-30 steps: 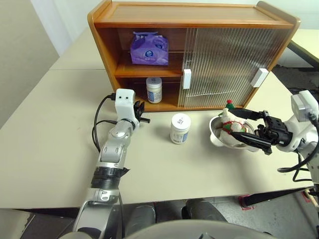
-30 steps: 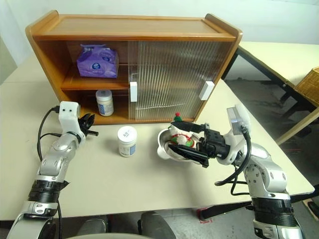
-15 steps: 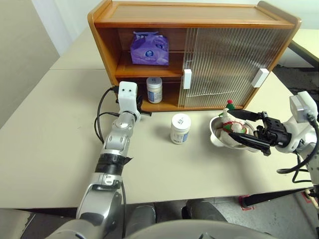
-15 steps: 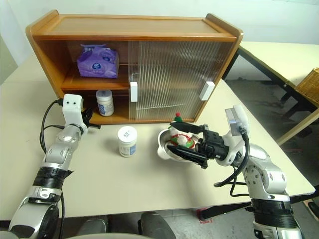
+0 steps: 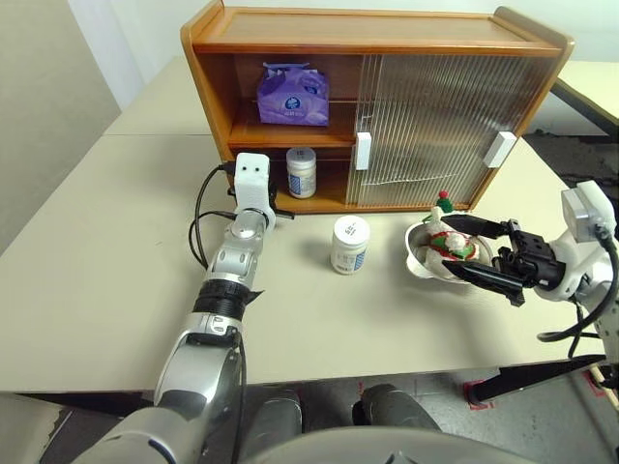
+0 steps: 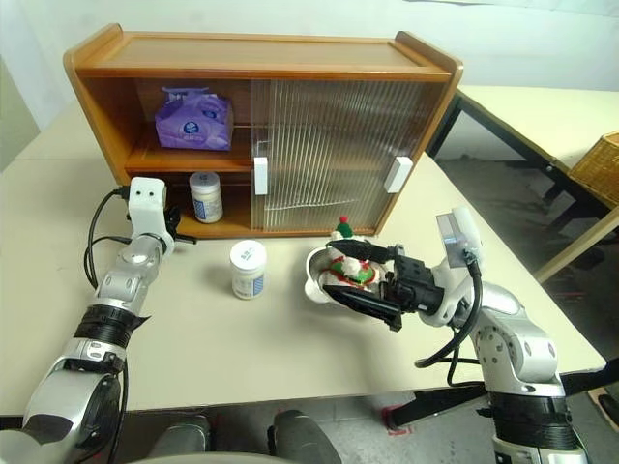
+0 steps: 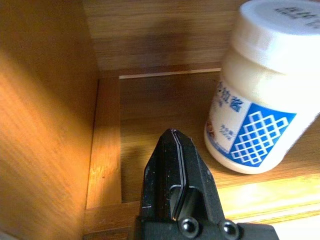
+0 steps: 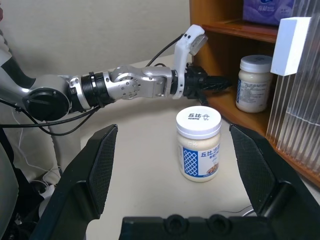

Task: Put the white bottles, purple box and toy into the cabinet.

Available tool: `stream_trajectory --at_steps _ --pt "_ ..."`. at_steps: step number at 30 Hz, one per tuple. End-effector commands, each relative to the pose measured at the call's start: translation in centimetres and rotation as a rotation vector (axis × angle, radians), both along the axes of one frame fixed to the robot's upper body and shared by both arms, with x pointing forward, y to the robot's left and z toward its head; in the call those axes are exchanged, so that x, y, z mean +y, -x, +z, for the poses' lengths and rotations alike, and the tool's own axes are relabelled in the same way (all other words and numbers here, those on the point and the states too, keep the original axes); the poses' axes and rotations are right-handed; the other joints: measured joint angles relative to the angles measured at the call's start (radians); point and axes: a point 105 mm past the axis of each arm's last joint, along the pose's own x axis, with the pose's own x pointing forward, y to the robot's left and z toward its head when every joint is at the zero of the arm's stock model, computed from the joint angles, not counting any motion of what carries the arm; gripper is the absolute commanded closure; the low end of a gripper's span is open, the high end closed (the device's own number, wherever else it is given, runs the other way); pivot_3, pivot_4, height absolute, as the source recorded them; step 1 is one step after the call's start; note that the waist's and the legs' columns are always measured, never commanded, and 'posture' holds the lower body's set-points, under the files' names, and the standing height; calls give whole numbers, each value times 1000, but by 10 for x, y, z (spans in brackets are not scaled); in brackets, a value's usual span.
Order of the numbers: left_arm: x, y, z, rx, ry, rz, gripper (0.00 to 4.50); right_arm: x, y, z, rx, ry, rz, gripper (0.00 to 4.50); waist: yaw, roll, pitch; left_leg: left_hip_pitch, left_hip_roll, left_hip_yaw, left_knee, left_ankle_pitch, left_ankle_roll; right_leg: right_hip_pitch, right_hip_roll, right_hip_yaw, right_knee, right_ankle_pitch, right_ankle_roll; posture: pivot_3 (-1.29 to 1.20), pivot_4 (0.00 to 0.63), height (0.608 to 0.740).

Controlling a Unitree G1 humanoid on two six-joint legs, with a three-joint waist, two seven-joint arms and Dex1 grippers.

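Left wrist view puts my left gripper [image 7: 180,170], jaws closed on nothing, at the front lip of the lower shelf, in the open left end of the orange-brown wooden cabinet [image 5: 290,29]. One squat white plastic jar with a screw lid [image 7: 255,90] stands just beside it on that shelf. Above, on the upper shelf, the soft lilac tissue pack [image 5: 292,96] already sits at the left end.

Moving right, the second white jar [image 5: 349,245] stands upright on the bench [image 5: 106,261], near the cabinet's front edge and apart from both arms. I judge it light and rigid, its smooth sides a little slippery; I would take it across the body below the lid.

Further right, the small white plush figure with the red-and-green scarf [image 5: 447,237] sits in its shallow white dish [image 5: 418,256]. My right gripper [image 6: 372,280] has its jaws spread wide either side of the dish; whether they touch it I cannot tell. The plush is soft and loose in there, so I judge the dish rim the better hold, kept level.
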Motion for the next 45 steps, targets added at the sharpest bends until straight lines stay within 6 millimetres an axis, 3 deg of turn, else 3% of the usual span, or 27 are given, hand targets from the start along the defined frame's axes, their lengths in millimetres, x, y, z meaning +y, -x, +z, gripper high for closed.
stream_trajectory --at_steps 1,37,42,45 --pt "-20 -5 7 -22 -6 -75 4460 -1 1 2 -9 -1 -9 0 0 0 0 0 0 0 0 0 0 0 0 0 0 0 0 -205 0 740" --pt "-59 -16 7 -7 27 -236 4460 -1 4 4 -13 -3 -39 0 -40 0 0 -9 -1 0 0 -2 0 -5 0 2 -2 -2 14 -228 0 740" --pt "-54 -15 11 -18 30 -231 4460 -3 5 2 -10 -2 -38 0 -42 0 0 -9 -1 0 0 -2 0 -5 0 2 -2 -2 14 -228 0 740" --pt "-40 -2 7 -3 51 -238 4460 -3 6 0 -4 -4 -35 0 -48 0 0 -9 -1 0 0 -2 0 -6 0 2 -2 -2 14 -223 0 740"
